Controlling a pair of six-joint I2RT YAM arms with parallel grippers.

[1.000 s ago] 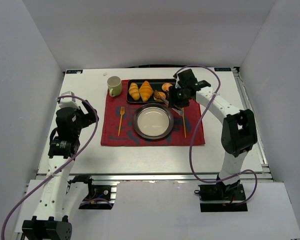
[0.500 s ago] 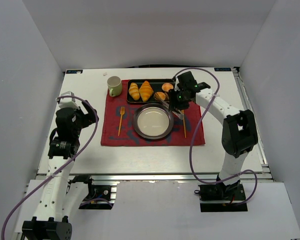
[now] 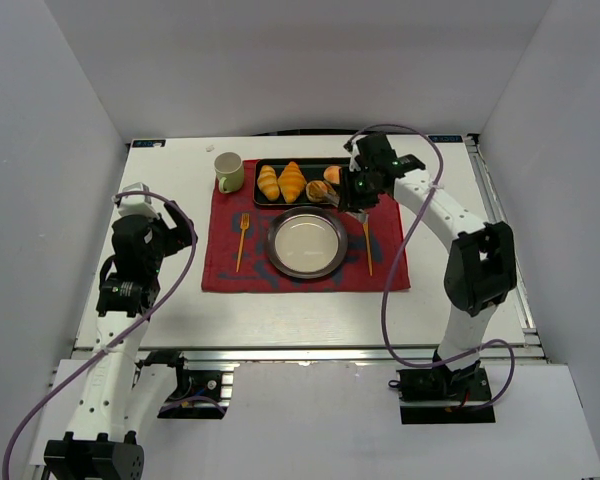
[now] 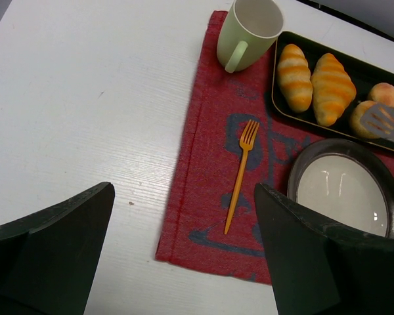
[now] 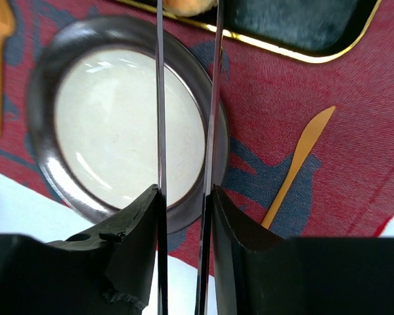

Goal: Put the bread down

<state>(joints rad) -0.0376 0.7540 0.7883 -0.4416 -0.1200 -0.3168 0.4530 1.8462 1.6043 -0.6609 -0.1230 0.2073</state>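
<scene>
The right pincer [image 5: 187, 210] is clamped narrow on a pair of metal tongs [image 5: 159, 118], its two fingers pressing the long blades towards each other. The blades run out over the metal plate [image 4: 302, 172] to the dark tray [image 4: 374, 73], so the arm can reach the bread without its fingers entering the tray.

The slotted tong head lies at the nearer bun [image 4: 358, 118], which sits in the tray beside the croissants [image 4: 294, 75]. The farther bun [image 4: 386, 96] rests just behind it, untouched. From these views it is hard to say whether the tips already pinch the nearer bun or only bracket it; I judge the squeeze is under way and the lift is just beginning.

The left pincer [image 4: 182, 190] hangs wide and empty above the tabletop [image 3: 280, 310], off the edge of the red mat [image 4: 210, 164], out of the way.

Against a second ago, the right wrist has drawn back towards the far side and the tong blades have come closer together. Both buns, the plate and the left arm lie as they did.
</scene>
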